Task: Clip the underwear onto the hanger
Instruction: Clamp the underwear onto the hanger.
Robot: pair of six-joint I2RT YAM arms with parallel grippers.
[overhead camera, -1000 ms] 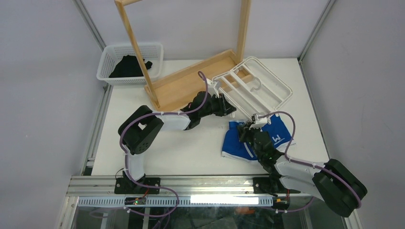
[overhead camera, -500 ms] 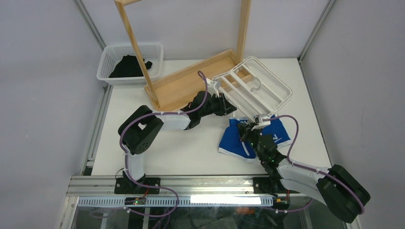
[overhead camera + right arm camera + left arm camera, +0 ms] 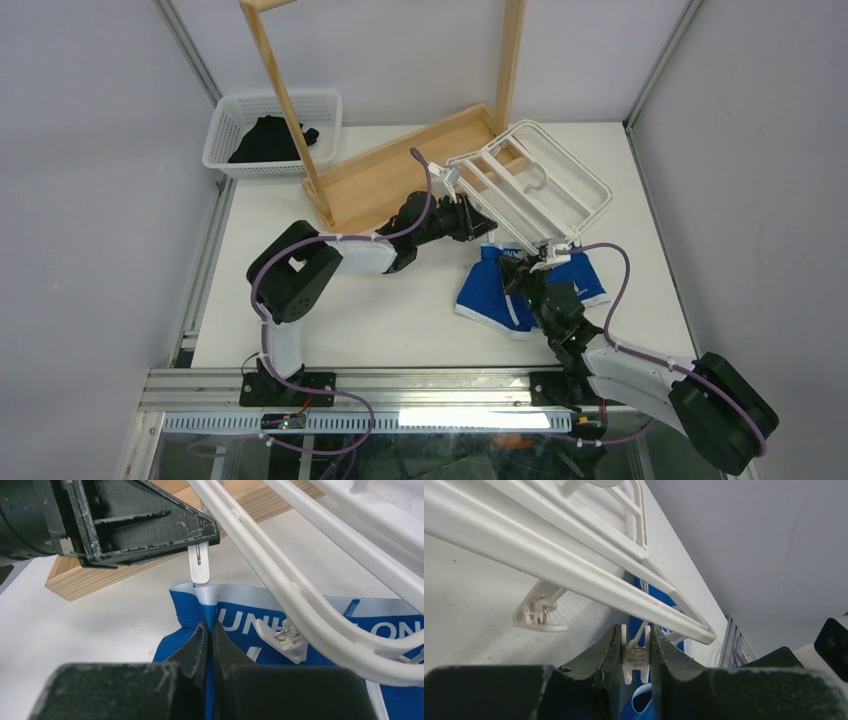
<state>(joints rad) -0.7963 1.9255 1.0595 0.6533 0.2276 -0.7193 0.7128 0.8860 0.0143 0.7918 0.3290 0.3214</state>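
The blue underwear (image 3: 487, 296) lies on the table, its white-lettered waistband (image 3: 320, 622) facing the hanger. My right gripper (image 3: 210, 626) is shut on a fold of the waistband's left end and lifts it slightly. The white hanger (image 3: 560, 185) rests tilted over the underwear's far edge. My left gripper (image 3: 635, 632) is shut on one of its small dangling clips (image 3: 635, 656). That clip (image 3: 201, 566) sticks out of the left fingers just above the pinched waistband, a small gap apart. Another clip (image 3: 283, 636) hangs from the hanger above the blue fabric.
The tall wooden rack's base (image 3: 390, 175) lies behind the left gripper (image 3: 478, 222), its posts rising at the back. A white basket (image 3: 225, 135) with a black garment (image 3: 270, 138) stands at the far left. A clip (image 3: 540, 617) hangs above the table under the hanger.
The right gripper has drawn the underwear up toward the clip held in the left gripper. The left gripper and hanger have shifted slightly up.
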